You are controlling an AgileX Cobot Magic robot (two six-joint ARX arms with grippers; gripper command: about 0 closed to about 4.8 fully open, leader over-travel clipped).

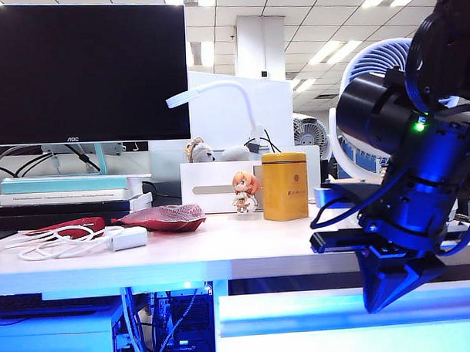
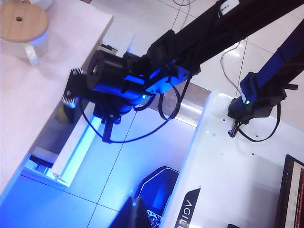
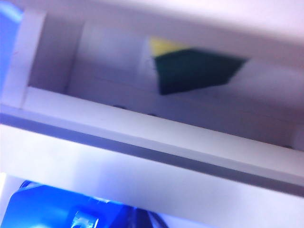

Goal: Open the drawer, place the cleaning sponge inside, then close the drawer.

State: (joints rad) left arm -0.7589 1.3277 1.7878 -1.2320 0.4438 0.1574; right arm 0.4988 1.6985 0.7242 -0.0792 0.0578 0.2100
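Sponge sits inside the open drawer, green scrub face toward the camera, yellow body peeking out at its 11 o'clock corner.

Exterior view: right gripper hangs at 4 o'clock, just off the desk edge, jaws pinched together, holding nothing, tips pointing down onto the white drawer front below the desktop. Sponge not visible here. On the desk: yellow tin near centre, small figurine just at its 9 o'clock, red cloth and white cable bundle further toward 9, monitor at 10 o'clock. None of these lies between gripper and drawer.

Left wrist view: looks down on the right arm over the pulled-out drawer. Mug with a wooden lid on the desk at 10 o'clock. Left gripper's fingers barely in frame at 6 o'clock; closed, empty, well away from the drawer.

Right wrist view: blurred. Drawer's front edge crosses the frame between the camera and sponge; fingers barely visible at 6 o'clock.
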